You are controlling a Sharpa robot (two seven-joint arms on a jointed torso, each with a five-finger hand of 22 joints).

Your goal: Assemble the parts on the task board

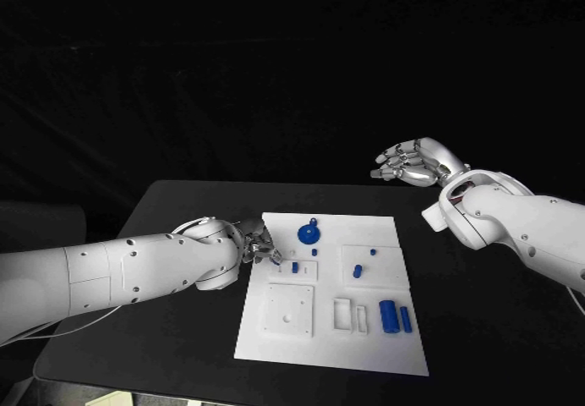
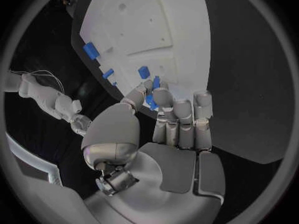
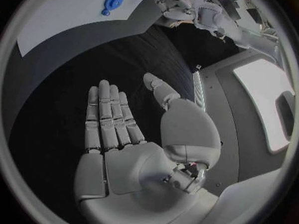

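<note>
The white task board point(image 1: 366, 351) lies mid-table with blue parts on it: a round part point(image 1: 309, 231), a small peg point(image 1: 358, 271) and two cylinders point(image 1: 389, 315) near its right edge. My left hand point(image 1: 256, 241) reaches over the board's left edge. In the left wrist view this left hand point(image 2: 168, 129) pinches a small blue part point(image 2: 151, 102) between thumb and a finger, just above the board point(image 2: 156, 20). My right hand point(image 1: 414, 161) hangs raised beyond the table's far right corner. The right hand point(image 3: 124, 134) has flat, spread fingers and holds nothing.
A square recessed plate point(image 1: 287, 310) and narrow slots point(image 1: 350, 315) mark the board's near half. More blue parts point(image 2: 91, 50) lie along the board's edge. Black table point(image 1: 159, 338) surrounds the board on all sides.
</note>
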